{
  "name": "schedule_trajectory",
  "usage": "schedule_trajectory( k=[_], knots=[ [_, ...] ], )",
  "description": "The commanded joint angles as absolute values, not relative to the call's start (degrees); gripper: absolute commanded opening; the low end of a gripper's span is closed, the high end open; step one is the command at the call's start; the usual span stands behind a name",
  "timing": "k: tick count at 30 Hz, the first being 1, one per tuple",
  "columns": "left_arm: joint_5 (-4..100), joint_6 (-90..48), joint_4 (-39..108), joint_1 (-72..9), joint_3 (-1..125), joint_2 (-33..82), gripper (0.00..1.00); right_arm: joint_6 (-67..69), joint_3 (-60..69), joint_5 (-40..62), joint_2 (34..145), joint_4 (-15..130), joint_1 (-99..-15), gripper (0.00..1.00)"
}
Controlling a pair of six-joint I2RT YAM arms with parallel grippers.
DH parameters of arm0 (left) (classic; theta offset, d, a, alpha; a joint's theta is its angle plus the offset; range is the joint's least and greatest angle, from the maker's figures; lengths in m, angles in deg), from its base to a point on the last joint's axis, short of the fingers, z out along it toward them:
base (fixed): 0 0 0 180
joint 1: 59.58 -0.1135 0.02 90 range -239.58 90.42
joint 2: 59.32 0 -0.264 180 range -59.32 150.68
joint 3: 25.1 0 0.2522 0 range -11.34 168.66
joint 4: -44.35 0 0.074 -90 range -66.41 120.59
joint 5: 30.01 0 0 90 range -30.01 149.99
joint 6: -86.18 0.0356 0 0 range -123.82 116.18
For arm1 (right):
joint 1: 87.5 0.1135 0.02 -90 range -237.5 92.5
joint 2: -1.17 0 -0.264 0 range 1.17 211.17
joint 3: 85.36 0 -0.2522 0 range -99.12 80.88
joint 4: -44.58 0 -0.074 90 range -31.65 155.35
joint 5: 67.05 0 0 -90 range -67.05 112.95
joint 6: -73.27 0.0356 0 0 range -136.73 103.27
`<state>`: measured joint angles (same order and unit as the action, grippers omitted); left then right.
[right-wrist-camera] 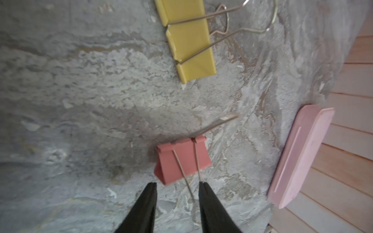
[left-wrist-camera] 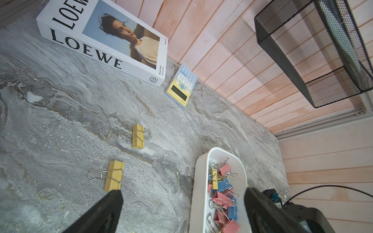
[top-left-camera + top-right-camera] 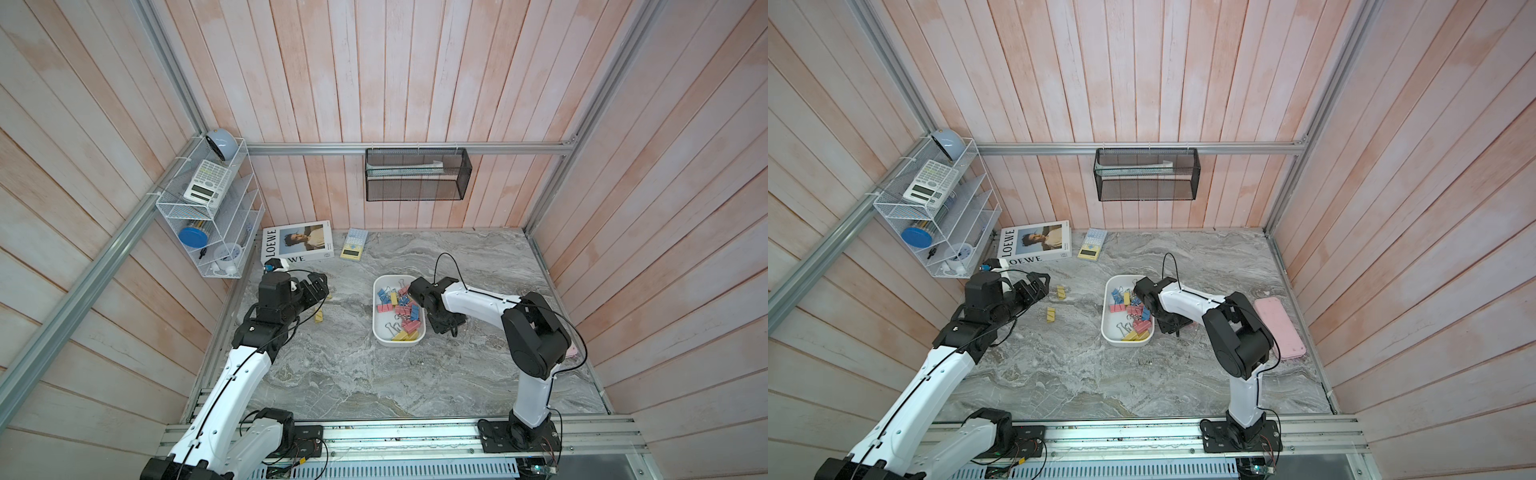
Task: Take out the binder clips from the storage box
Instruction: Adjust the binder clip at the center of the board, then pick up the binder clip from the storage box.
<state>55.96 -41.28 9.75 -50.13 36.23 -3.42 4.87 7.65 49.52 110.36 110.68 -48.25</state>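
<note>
Peeking at both top views, the storage box (image 3: 376, 320) with its heap of binder clips (image 3: 400, 308) sits on the table (image 3: 332, 374), right gripper (image 3: 446, 328) just off its 3 o'clock side, left gripper (image 3: 326, 286) well off at 9 o'clock. Left wrist cam: that gripper gapes wide and empty, two yellow clips (image 2: 114, 175) loose on the table nearby. Right wrist cam: jaws parted narrowly, the wire handle of a blurry pink clip (image 1: 182, 159) lying in the gap, seemingly unpinched.

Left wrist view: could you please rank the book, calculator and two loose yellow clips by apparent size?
1. Book
2. Calculator
3. The two yellow clips look alike; one lies nearer the camera, so it ranks above the other.
</note>
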Motion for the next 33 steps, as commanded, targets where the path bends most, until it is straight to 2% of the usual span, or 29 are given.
schedule_trajectory(
  k=[1, 8, 11, 16, 20, 28, 33],
  knots=[
    [56.8, -39.9, 8.7, -49.8, 36.7, -4.1, 1.00, 6.6, 9.1, 42.8, 109.5, 107.6, -48.1, 0.43],
    [56.0, -40.2, 8.4, -49.8, 37.1, -3.8, 1.00, 6.9, 10.8, 39.8, 105.3, 105.5, -48.2, 0.45],
    [56.4, -41.8, 9.4, -49.7, 36.4, -4.0, 1.00, 6.6, 12.6, 37.3, 100.1, 103.3, -49.0, 0.51],
    [56.1, -42.4, 12.1, -48.2, 35.2, -4.5, 1.00, 7.0, 15.6, 32.7, 91.8, 100.2, -51.6, 0.70],
    [57.4, -42.1, 11.4, -44.1, 36.4, -1.8, 1.00, 8.1, 18.3, 29.5, 86.1, 97.2, -53.7, 0.98],
    [61.2, -39.1, 9.5, -31.9, 42.8, 10.9, 0.99, 12.8, 26.1, 29.7, 76.1, 88.2, -55.7, 0.98],
    [61.4, -34.8, 9.3, -27.3, 49.1, 21.7, 1.00, 13.2, 29.0, 28.5, 72.0, 86.3, -57.4, 0.98]
  ],
)
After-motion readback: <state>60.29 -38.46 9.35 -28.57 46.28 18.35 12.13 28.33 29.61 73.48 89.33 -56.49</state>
